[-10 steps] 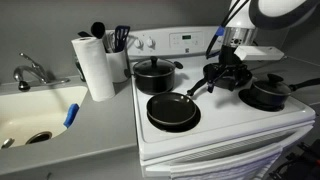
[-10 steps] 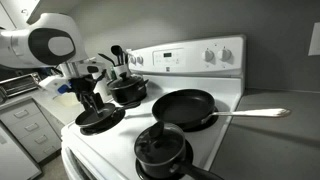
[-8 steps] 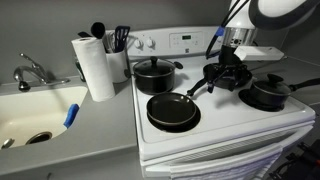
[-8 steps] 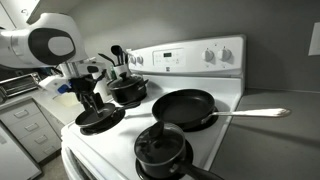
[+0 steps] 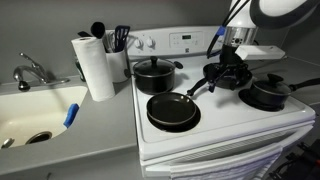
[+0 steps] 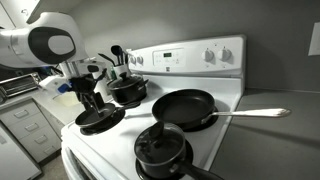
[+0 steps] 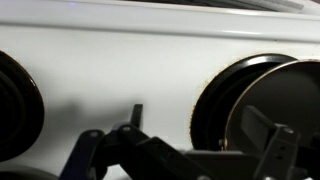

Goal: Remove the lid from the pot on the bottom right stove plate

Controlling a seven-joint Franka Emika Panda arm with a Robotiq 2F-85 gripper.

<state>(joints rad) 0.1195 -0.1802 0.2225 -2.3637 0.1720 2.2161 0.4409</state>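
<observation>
Fingers [image 7: 278, 150] spread apart and empty, close to the little black pot [image 5: 268, 98], glass lid [image 5: 266, 88] on top.

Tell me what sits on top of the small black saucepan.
A round glass lid with a small dark knob sits on the saucepan, covering its mouth. Whether anything is inside cannot be made out through the dark glass.

Glossy white stove top [image 5: 221, 108], matt black frying pan [image 5: 172, 110], clear glass lid [image 6: 160, 148], paper towel roll [image 5: 96, 67]
</observation>
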